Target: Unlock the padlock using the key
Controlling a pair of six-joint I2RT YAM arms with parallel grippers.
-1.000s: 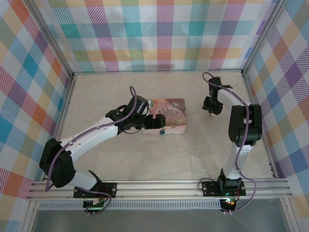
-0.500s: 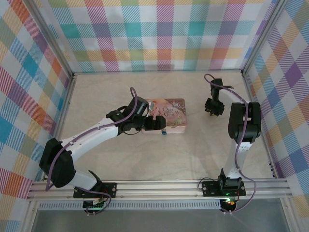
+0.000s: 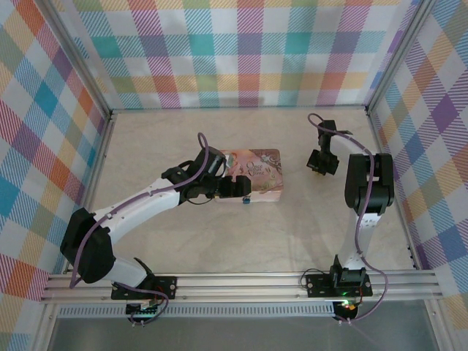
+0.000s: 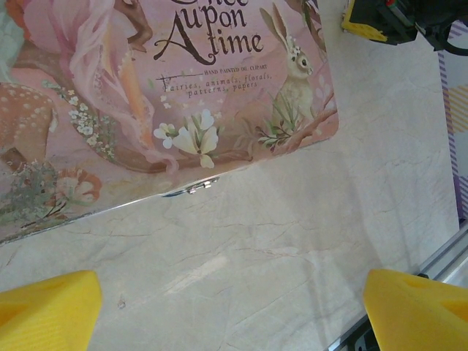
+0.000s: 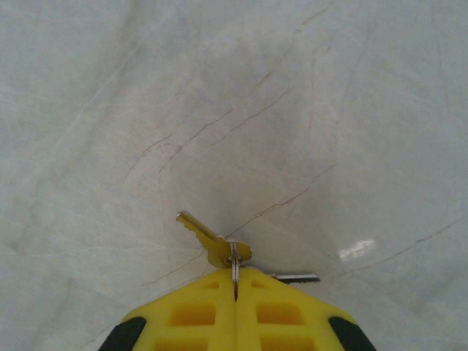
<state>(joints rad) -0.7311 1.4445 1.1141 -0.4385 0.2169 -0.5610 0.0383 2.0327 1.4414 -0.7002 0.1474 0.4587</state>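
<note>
While the right gripper (image 5: pixel 235 276) is clenched, its two yellow fingers (image 5: pixel 190 314) pressed together with no gap, it grasps the key (image 5: pixel 208 235) by its ring. The brass blade juts out just ahead of the fingertips and angles off to their left. A thin silver ring (image 5: pixel 234 257) runs from the key's head straight into the seam between the fingers. A second, silver piece (image 5: pixel 296 278) pokes out to the right of the tips. The pale, veined table (image 5: pixel 329 110) lies close beneath the key; whether the blade touches it I cannot tell.

From above, the pink box (image 3: pixel 259 170) sits well apart from this gripper, off to its left.

The left gripper (image 4: pixel 234 311) is released, its yellow fingertips (image 4: pixel 44 307) spread wide and holding nothing, with bare table between them. Just ahead of those fingertips lies the near edge of the box, lid picture facing up, with a rabbit and lettering on it. A small silver clasp (image 4: pixel 191 190) sits on that edge, ahead of the gap and a little toward the left finger. The small blue padlock hangs at that clasp.
</note>
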